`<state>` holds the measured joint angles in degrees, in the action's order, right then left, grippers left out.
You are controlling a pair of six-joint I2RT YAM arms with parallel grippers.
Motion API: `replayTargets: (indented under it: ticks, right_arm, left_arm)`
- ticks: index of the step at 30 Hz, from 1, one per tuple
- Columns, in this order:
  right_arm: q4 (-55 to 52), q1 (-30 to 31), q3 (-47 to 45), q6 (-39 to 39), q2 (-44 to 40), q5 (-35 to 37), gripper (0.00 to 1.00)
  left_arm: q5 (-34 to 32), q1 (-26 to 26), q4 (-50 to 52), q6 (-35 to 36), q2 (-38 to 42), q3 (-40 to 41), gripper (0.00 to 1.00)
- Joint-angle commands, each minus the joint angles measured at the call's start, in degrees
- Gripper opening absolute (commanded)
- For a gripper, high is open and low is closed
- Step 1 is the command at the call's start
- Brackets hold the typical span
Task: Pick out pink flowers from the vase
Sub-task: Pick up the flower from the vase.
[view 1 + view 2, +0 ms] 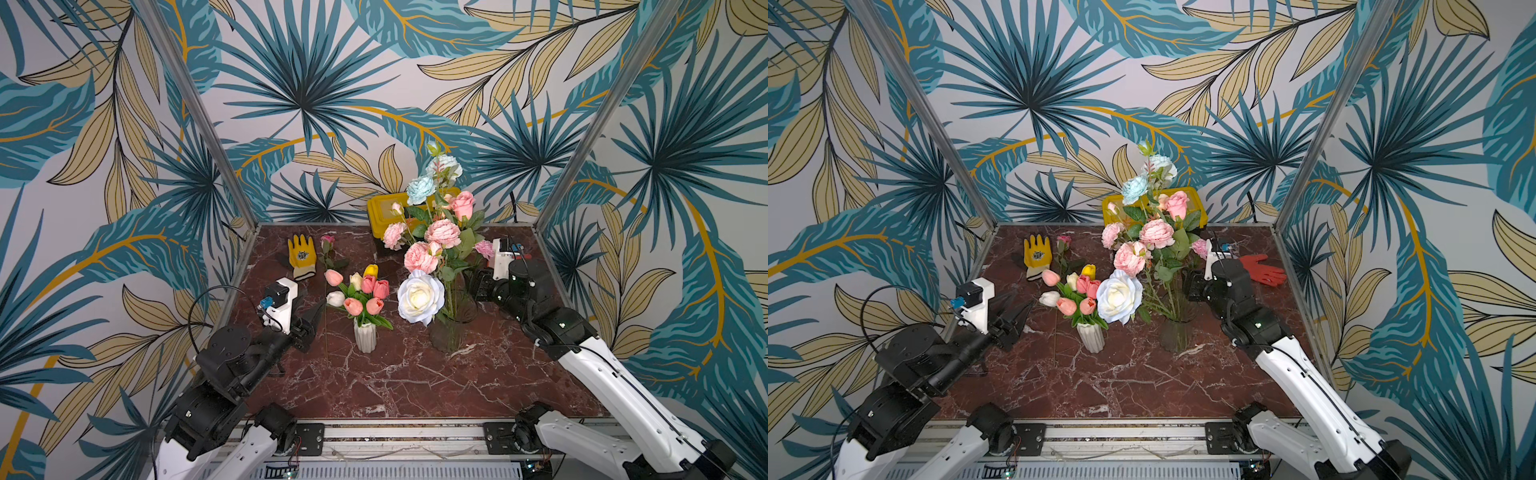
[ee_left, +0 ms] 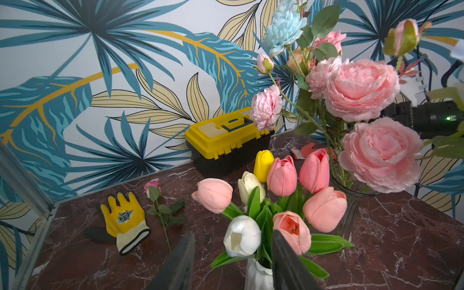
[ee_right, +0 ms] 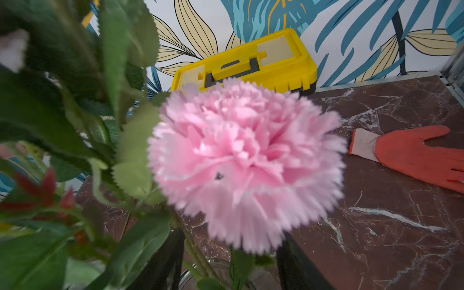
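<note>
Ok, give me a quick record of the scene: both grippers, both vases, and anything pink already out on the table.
left gripper: open, empty, short of the white vase
right gripper: open, stems between its jaws, by the pink carnation
glass vase: pink peonies, pink rose, pale blue blooms, white rose
white vase: pink, white and yellow tulips
table: small pink rose lying beside the yellow glove

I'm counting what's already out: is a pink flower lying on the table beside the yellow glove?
Yes, a pink rose lies flat on the table beside the yellow glove, its stem running along the marble.
</note>
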<state>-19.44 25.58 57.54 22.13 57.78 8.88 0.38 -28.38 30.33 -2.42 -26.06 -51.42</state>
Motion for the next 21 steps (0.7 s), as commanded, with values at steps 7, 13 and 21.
replayTargets:
  ticks: [7,13,21]
  right_arm:
    - [11.2,-1.4,-3.8,1.2,2.3,-0.4,0.48]
    - [11.9,-1.5,-4.6,1.3,3.1,-1.2,0.36]
    - [9.1,-1.5,-4.2,-0.6,-0.2,-2.3,0.15]
  left_arm:
    - [1.6,-0.4,-2.5,0.5,-1.2,-1.0,0.5]
    - [-0.4,-0.4,-2.2,0.7,-2.1,-0.9,0.5]
    - [8.0,-0.8,-0.3,-0.2,-6.1,-5.5,0.52]
